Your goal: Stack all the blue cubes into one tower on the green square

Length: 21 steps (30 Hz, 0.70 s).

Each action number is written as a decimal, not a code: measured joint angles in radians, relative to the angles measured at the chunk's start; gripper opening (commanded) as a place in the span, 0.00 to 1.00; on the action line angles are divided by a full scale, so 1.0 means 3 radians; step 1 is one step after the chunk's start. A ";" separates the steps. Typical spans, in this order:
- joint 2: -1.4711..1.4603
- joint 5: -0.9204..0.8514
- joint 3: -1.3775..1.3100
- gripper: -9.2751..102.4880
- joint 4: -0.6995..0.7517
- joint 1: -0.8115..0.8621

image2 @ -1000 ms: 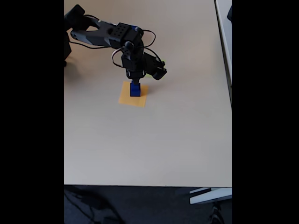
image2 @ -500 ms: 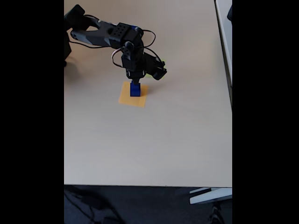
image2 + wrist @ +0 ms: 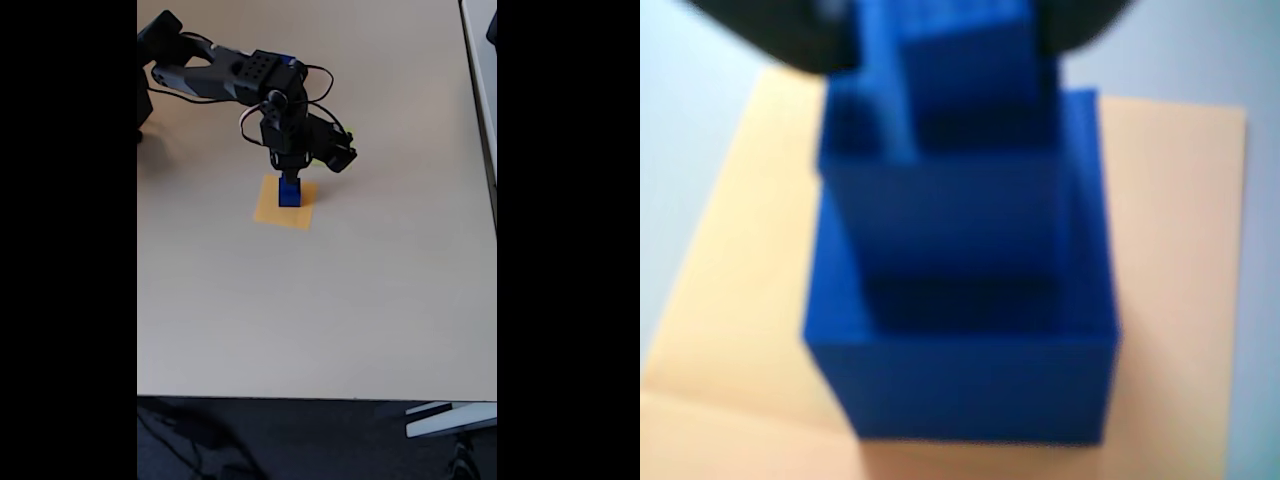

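No readable text, labels or numbers.

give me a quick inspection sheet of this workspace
surface: pale beige table, mostly bare
job's things: stepped tower of blue cubes standing on an orange-yellow square; green square partly visible behind the gripper
clutter: nothing seen
tool: tool directly above the tower top; nearly shut; whether it is starting to open cannot be told
cables: black cable looping along the arm
surroundings: dark floor beyond the near table edge

We see a matte black arm [image 3: 235, 75] of blocky segments, thin black cables [image 3: 322, 75] looping beside its joints.
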 measured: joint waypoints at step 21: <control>0.0000 -0.0169 0.0000 0.23 -0.0041 -0.0010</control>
